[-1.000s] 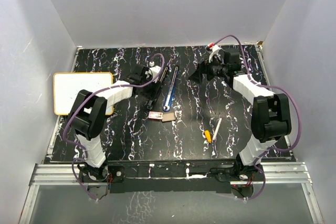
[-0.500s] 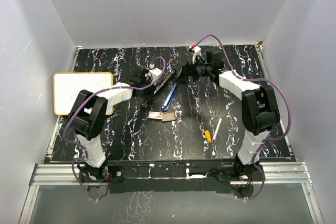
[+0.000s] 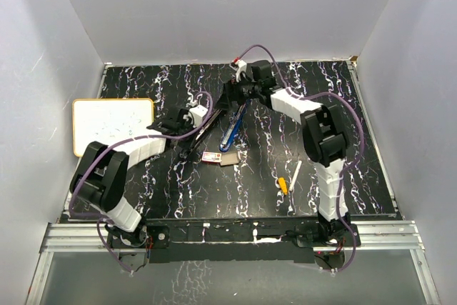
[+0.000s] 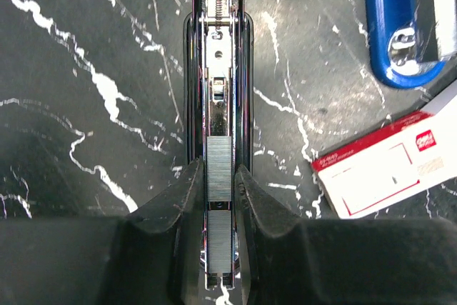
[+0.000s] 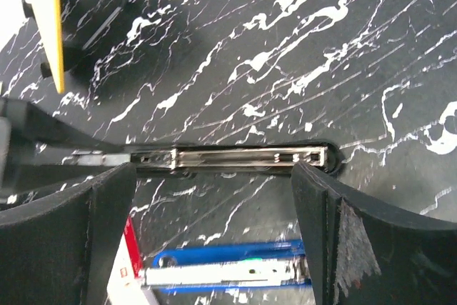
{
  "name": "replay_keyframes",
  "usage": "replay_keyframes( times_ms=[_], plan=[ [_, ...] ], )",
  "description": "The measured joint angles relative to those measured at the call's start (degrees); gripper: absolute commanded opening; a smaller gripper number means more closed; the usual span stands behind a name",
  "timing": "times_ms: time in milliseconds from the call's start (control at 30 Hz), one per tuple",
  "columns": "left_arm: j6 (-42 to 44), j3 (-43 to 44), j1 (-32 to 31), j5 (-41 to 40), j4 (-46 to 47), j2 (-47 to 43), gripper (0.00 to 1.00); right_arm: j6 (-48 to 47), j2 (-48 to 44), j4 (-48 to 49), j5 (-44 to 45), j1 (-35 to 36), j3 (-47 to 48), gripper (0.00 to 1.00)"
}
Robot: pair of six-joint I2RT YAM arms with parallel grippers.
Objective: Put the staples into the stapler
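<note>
The black stapler (image 3: 207,125) lies open on the table, its metal magazine (image 4: 218,69) facing up with staple strips (image 4: 218,169) in the channel. My left gripper (image 3: 187,123) is closed around the near end of that magazine, its fingers (image 4: 187,191) pressed against both sides. My right gripper (image 3: 233,95) is wide open above the stapler's far end (image 5: 235,156), touching nothing. The red-and-white staples box (image 3: 211,156) with its tan tray lies just near of the stapler; it also shows in the left wrist view (image 4: 385,166) and the right wrist view (image 5: 132,262).
A blue stapler (image 3: 232,130) lies open beside the black one, to its right. A white pen and a separate yellow object lie right of centre. A white board with a yellow rim (image 3: 113,125) sits at the left edge. Grey walls enclose the table.
My right arm has swung left from the back right to above the black stapler's far end. My left arm has drawn toward the front and left, and the stapler has turned with it.
</note>
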Motion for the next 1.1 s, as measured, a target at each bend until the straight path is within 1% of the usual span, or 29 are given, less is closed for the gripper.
replay_keyframes(
  times_ms=[133,267,533,800,1100],
  plan=[
    [-0.2,-3.0,1.1,0.7,0.2,-2.8,0.0,1.0,6.1,-1.2,1.9,1.3,6.9,0.94],
    [-0.1,-4.9,1.6,1.2,0.5,-4.5,0.0,2.1,9.9,-2.0,3.7,1.5,10.3,0.95],
    [0.3,-5.3,1.8,2.1,0.9,-4.9,0.0,2.4,14.4,-3.6,4.8,1.5,12.2,0.89],
    [0.3,-4.6,2.1,2.8,0.4,-4.1,0.0,3.1,15.1,-4.2,1.1,1.6,12.7,0.78],
    [0.3,-1.7,2.1,4.0,-1.3,-1.6,0.0,3.0,15.1,-3.0,-3.4,-0.6,12.7,0.63]
  ],
)
